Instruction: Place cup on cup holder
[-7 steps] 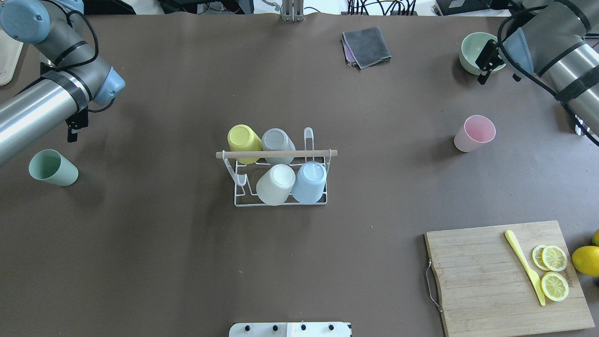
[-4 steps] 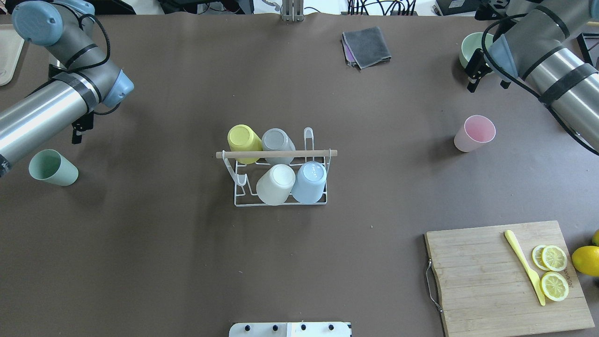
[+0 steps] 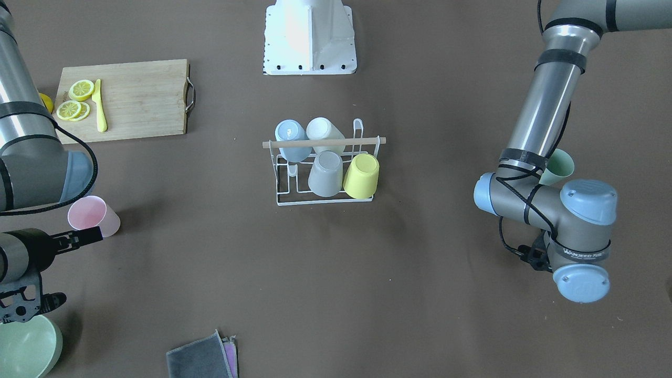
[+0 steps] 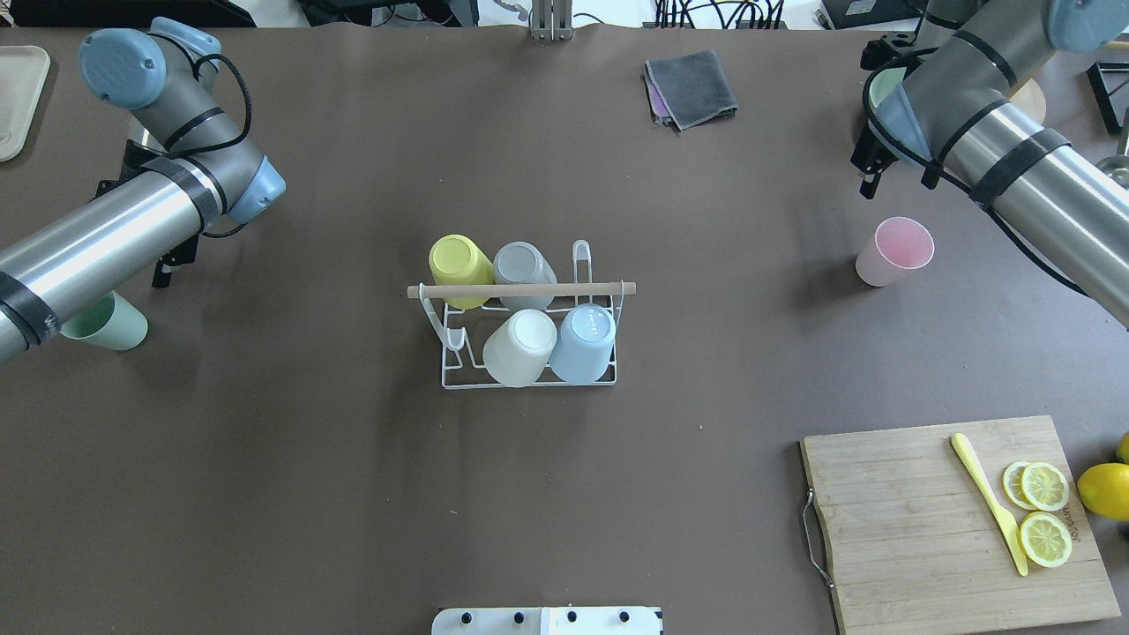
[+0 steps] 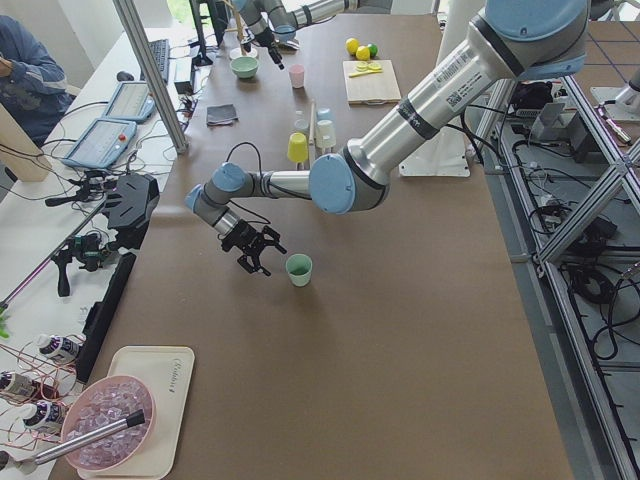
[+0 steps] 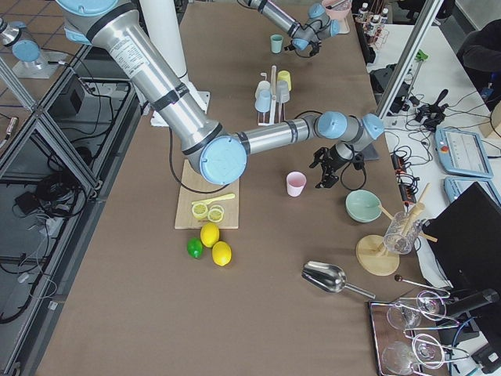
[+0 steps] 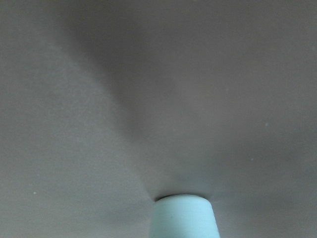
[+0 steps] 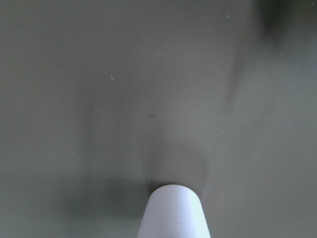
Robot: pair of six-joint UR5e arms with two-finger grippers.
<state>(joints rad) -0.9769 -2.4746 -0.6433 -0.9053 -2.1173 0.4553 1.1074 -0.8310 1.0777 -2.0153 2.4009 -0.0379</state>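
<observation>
Standing at the table's left end, smooth tapered mint cup (image 5: 298, 269) just beside left gripper (image 5: 262, 258), fingers spread; right gripper (image 6: 322, 177) likewise spread, beside pink cup (image 6: 296, 183).

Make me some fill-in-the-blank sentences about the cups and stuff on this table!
The cup holder already holds ___ cups. The loose cup nearest the grey cloth is ___. The other loose cup is ___. The knife on the cutting board is ___.
Missing words: four, pink, green, yellow.
</observation>
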